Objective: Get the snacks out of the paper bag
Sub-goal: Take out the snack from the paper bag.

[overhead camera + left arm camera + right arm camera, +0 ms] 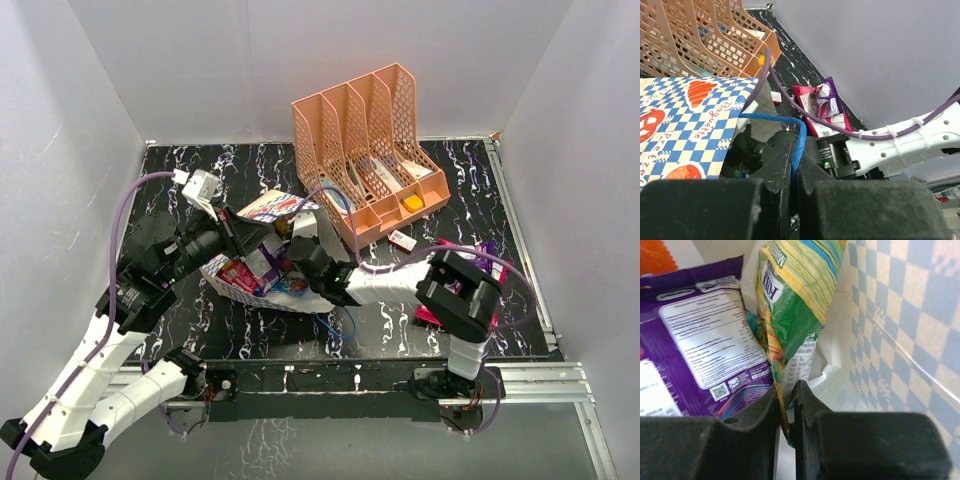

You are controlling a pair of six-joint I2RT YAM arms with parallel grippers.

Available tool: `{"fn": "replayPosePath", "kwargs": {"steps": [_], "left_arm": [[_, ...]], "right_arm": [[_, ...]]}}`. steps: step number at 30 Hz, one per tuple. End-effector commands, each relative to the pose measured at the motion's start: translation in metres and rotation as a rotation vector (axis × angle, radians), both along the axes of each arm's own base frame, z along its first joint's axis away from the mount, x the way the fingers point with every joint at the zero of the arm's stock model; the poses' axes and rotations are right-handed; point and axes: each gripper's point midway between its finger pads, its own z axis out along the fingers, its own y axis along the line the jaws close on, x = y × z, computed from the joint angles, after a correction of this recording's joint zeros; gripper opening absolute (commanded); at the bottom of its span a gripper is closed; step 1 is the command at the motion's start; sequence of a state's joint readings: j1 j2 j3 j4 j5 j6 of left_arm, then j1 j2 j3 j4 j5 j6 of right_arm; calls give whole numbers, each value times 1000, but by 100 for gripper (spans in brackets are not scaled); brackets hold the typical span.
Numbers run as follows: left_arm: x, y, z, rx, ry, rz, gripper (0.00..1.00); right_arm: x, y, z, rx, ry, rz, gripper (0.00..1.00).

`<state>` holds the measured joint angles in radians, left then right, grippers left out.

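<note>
Right claw [787,392] pinches the green-yellow packet [790,315] inside the paper bag [900,340]; left claw [796,162] is clamped on its blue handle [799,132].

Desk [470,168] has a glossy black marble-look top with white veining. It's boxed in on three sides by plain matte white panels: back wall [300,60], left wall [60,150], right wall [585,150]. An aluminium rail [545,378] runs along the near edge, and a thinner metal strip [522,245] follows the right edge up to the back corner. Light is even and diffuse, with soft shadows in the wall corners and a faint sheen on the desk.
</note>
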<state>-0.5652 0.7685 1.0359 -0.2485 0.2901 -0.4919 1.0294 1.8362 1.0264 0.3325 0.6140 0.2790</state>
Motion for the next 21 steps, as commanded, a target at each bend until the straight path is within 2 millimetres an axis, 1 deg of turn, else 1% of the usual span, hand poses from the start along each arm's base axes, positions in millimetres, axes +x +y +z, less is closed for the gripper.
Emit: {"fn": "replayPosePath", "kwargs": {"steps": [1,3,6,9,12,14,17,19,21], "left_arm": [[-2,4,12,-29,-30,22,0],[-1,6,12,-27,-30,34,0],[2,6,10,-27,-28,44,0],[5,7,9,-25,-24,60,0],[9,10,6,-16,-11,90,0],[12,12,4,-15,-9,109,0],[14,13,3,-13,-10,122,0],[16,14,1,-8,-6,130,0],[18,14,-2,-2,-1,135,0]], "right_arm": [[-15,25,90,227,-114,142,7],[-20,25,102,256,-120,155,7],[-25,24,115,275,-112,174,7],[-35,22,125,295,-87,207,7],[-46,14,132,297,-47,229,7],[-55,4,134,286,-10,229,7],[-73,-19,136,277,34,232,7],[-87,-35,144,288,45,251,7],[-95,-52,159,301,27,250,7]]}}
